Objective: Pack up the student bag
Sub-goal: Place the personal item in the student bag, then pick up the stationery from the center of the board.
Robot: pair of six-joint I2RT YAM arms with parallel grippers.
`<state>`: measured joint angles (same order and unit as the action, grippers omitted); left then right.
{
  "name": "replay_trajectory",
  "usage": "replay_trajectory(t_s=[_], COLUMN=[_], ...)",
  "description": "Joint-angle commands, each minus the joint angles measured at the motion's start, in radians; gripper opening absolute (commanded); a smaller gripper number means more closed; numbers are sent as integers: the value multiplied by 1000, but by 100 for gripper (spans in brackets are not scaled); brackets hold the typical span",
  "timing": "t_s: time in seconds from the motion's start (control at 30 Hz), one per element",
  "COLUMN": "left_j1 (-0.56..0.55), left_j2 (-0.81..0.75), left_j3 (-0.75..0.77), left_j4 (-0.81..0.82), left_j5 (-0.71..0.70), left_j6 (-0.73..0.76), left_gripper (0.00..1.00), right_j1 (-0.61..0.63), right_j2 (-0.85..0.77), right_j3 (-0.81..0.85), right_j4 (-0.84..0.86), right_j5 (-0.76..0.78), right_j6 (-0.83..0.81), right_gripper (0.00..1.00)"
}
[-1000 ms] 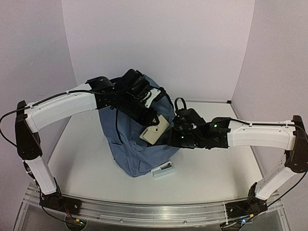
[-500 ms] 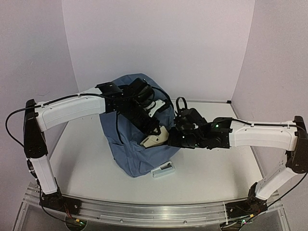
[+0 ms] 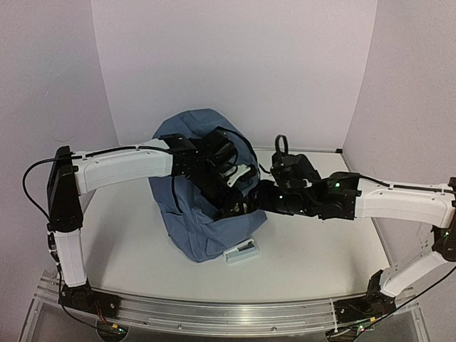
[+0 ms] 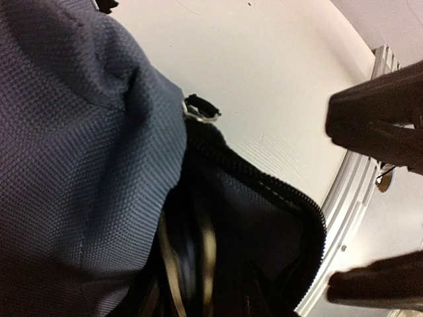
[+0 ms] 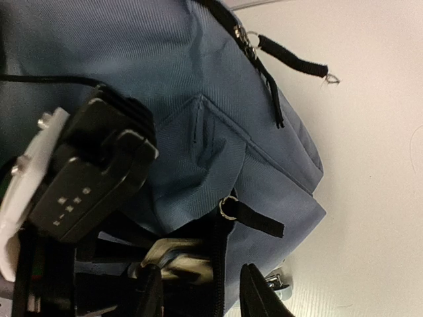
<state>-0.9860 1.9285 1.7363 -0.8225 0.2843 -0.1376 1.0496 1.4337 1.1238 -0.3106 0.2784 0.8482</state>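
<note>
Carefully: my left fingers (image 4: 370, 125) hang parted, empty, over the student bag (image 3: 187, 221); my right fingers (image 5: 259, 296), parted, straddle its zip edge (image 5: 218, 261) ungripped. I should back straight out.

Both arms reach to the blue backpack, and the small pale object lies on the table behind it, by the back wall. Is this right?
Not quite: the small pale object lies on the table in front of the blue backpack, toward the arm bases. Both arms do reach the backpack. The top external view shows this.
</note>
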Motion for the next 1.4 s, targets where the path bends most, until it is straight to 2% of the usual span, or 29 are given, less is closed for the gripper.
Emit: replay_trajectory(t_s=[0.0,0.13,0.27,0.43,0.6,0.7,0.83,1.13,1.27,1.37], left_j1=[1,1,1,1,1,1,2,2,6,8], left_j2=[-38,-70,-107,-188,-272,-313,-335,-373,-365,-362], left_j3=[16,17,23,30,3,-39,-45,-92,-93,-95], left_j4=[10,-1,-19,-12,32,81,80,89,88,85], left_j5=[-9,-21,-51,-79,-96,-88,-94,-90,-95,-101], left_j6=[-27,-42,-56,-80,-134,-168,-194,-222,-223,-218], left_gripper=[46,59,69,75,77,79,79,80,80,80], right_j1=[2,-5,-58,-160,-185,-188,-189,-188,-179,-139], right_j2=[-84,-127,-174,-255,-265,-201,-30,222,286,298], right_j3=[-35,-74,-149,-367,-528,-591,-566,-505,-489,-487], right_j4=[23,24,55,253,456,598,676,828,879,876], right_j5=[48,55,8,-169,-302,-409,-526,-646,-772,-802], right_j6=[6,-12,-36,-59,-68,-95,-164,-248,-260,-278], right_gripper=[46,56,62,63,61,51,42,45,41,40])
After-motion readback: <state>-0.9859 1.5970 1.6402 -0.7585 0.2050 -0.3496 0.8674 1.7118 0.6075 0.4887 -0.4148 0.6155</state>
